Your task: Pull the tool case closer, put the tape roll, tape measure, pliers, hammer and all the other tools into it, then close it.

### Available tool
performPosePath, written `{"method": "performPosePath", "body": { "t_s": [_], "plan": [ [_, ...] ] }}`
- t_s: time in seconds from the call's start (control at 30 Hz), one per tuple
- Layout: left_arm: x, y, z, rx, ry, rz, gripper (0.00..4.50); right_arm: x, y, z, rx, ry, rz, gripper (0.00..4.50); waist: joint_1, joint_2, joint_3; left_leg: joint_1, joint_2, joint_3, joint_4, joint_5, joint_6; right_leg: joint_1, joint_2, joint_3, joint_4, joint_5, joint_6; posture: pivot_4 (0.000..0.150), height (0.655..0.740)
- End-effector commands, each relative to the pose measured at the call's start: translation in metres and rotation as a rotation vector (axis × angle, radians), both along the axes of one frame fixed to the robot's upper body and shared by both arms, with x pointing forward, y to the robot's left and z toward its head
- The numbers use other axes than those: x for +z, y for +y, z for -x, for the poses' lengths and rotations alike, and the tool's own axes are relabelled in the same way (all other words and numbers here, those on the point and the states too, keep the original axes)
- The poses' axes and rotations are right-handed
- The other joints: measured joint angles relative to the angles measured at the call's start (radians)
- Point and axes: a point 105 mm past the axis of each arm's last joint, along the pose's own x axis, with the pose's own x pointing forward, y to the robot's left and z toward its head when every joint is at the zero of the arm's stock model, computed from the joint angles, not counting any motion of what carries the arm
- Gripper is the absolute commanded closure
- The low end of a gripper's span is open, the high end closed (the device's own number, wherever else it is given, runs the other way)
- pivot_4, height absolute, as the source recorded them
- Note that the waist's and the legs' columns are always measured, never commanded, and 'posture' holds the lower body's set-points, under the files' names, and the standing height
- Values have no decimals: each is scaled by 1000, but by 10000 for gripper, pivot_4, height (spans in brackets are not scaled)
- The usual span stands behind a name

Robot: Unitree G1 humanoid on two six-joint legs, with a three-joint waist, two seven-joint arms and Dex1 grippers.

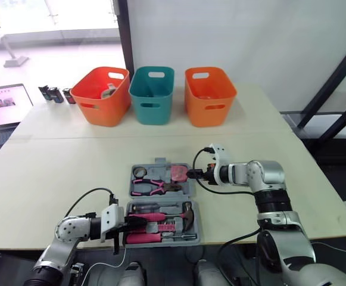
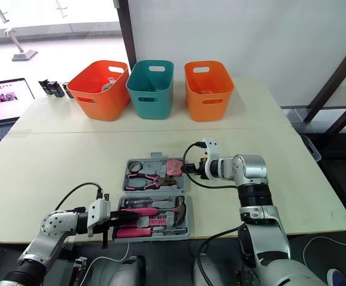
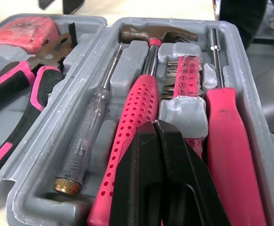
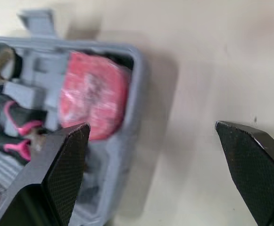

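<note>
1. The tool case (image 1: 159, 162) lies open at the middle of the tabletop's (image 1: 53, 161) near edge, both halves flat.
2. Far half: tape roll (image 1: 139, 173), pliers (image 1: 152, 187) and red tape measure (image 4: 93, 96), all seated.
3. Near half: the hammer (image 3: 139, 101) lies between a clear screwdriver (image 3: 92, 120) and a pink-handled driver (image 3: 228, 136).
4. The left tool (image 1: 138, 221) is over the hammer's pink handle, fingers pressed together and gripping nothing.
5. The right tool (image 1: 192, 174) gapes wide at the case's far right corner, just beside the tape measure.
</note>
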Motion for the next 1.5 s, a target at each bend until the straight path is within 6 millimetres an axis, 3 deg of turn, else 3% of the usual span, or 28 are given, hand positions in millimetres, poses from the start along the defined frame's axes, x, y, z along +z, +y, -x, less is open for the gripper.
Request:
{"method": "performPosePath", "body": {
  "t_s": [0.03, 0.43, 0.57, 0.7, 0.97, 1.17, 1.5],
  "plan": [
    [-29, 12, 15, -9, 103, -119, 45000, 6, 12, -7, -1, -23, -95, 241, -9, 0, 0, 1, 0, 0, 0, 0, 0, 1, 0, 0, 0, 0, 0, 1500, 7400],
    [-29, 19, 13, -31, 92, -158, 45000, 10, 61, -4, 65, 34, -430, 241, -15, 1, -1, 2, 0, 0, -1, 0, 0, 2, 0, 0, 0, 0, 0, 1500, 7400],
    [-29, 20, 12, -39, 89, -167, 45000, 13, 64, -9, 42, 15, -481, 241, -24, 1, -1, 4, 1, 0, -2, 0, 0, 2, 1, 1, 1, 0, 0, 1500, 7400],
    [-28, 22, 11, -33, 86, -171, 45000, 31, 59, -11, 74, -52, -561, 241, -25, 1, -1, 4, 1, 0, -2, 0, 0, 2, 1, 1, 1, 0, 0, 1500, 7400],
    [-28, 23, 11, -28, 83, -173, 45000, 53, 63, 10, 296, -214, -503, 241, -28, 2, 0, 4, 1, 0, -2, 0, 0, 1, 1, 1, 1, 0, 0, 1500, 7400],
    [-23, 23, 8, -21, 60, -171, 45000, 51, 59, 21, 407, -247, -391, 241, -36, 2, 0, 4, 1, 0, -2, 0, 0, 1, 1, 1, 1, 0, 0, 1500, 7400],
    [13, 22, 2, 6, -29, -129, 45000, 50, 49, 34, 502, -270, -310, 241, -39, 1, 0, 0, 1, 0, -2, 0, 0, -2, 1, 1, 0, 0, 0, 1500, 7400]
  ]
}}
